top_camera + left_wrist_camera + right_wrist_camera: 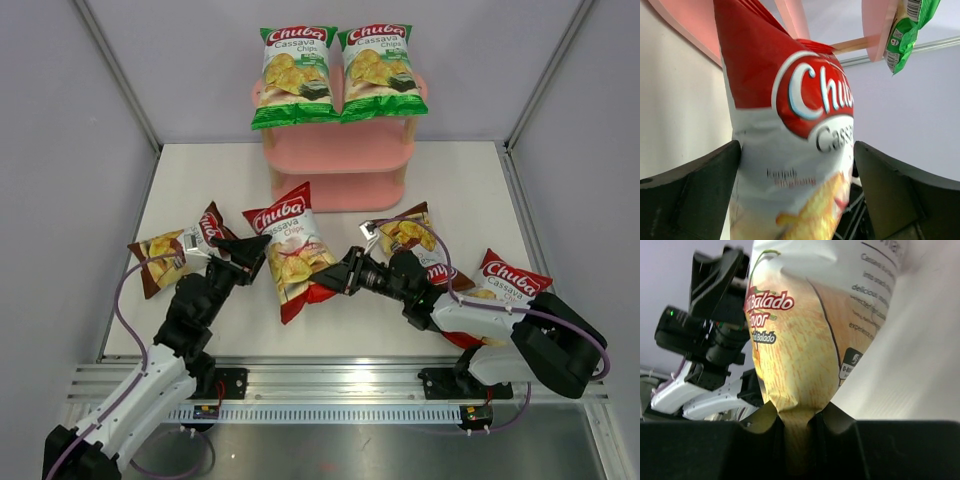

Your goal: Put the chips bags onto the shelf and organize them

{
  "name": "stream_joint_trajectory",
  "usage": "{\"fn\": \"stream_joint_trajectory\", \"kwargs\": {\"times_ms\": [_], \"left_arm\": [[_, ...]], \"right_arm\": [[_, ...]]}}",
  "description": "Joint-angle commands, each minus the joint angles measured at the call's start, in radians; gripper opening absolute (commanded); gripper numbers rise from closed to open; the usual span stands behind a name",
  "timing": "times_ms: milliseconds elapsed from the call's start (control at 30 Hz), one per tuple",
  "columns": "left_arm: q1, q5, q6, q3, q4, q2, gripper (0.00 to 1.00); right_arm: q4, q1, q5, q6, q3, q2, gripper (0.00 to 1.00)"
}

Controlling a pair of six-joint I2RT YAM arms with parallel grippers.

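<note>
So right now both arms are on the same bag. The middle red bag (288,250) is held up above the bench (450,180) just on the near side of the shelf (335,160), logo end pointing far and a bit left. The right gripper (328,280) has its fingers pressed together on the bag's near-right edge, and its wrist view shows the crimped seam squeezed between them. The left gripper (254,256) is at the bag's left side with its fingers (695,195) spread wide, and the bag fills the gap between them. One finger looks like it's against the foil, the other just beside it. The bag is lifted off the bench.

Up on the top board of the shelf, the left green bag (292,75) and right green bag (378,70) lie side by side, touching, their near ends hanging over the edge.

The rest is loose on the bench:
- The left brown bag (170,255) is beside the left arm.
- The right brown bag (412,235) is just behind the right arm's wrist.
- The second red bag (510,280) is at the right, partly under that arm.
</note>
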State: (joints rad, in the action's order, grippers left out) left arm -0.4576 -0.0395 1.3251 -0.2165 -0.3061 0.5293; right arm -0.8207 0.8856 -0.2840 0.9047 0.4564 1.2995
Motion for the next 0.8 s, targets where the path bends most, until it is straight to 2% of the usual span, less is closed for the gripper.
{"fn": "stream_joint_trajectory", "kwargs": {"times_ms": [0, 233, 533, 633, 767], "left_arm": [[0.010, -0.016, -0.009, -0.008, 0.045, -0.040, 0.99], [0.068, -0.013, -0.043, 0.003, 0.182, -0.120, 0.99], [0.082, -0.079, -0.233, -0.107, 0.501, -0.247, 0.99], [0.083, -0.089, -0.271, -0.145, 0.567, -0.238, 0.99], [0.083, -0.031, -0.351, -0.205, 0.599, -0.166, 0.99]], "right_arm": [[-0.126, -0.101, -0.047, 0.002, 0.007, -0.025, 0.21], [-0.092, -0.211, -0.116, 0.000, 0.042, -0.042, 0.21], [-0.006, -0.272, -0.139, -0.033, 0.123, -0.089, 0.21], [-0.003, -0.306, -0.164, -0.033, 0.154, -0.083, 0.21], [0.000, -0.346, -0.207, -0.029, 0.215, -0.043, 0.22]]}}
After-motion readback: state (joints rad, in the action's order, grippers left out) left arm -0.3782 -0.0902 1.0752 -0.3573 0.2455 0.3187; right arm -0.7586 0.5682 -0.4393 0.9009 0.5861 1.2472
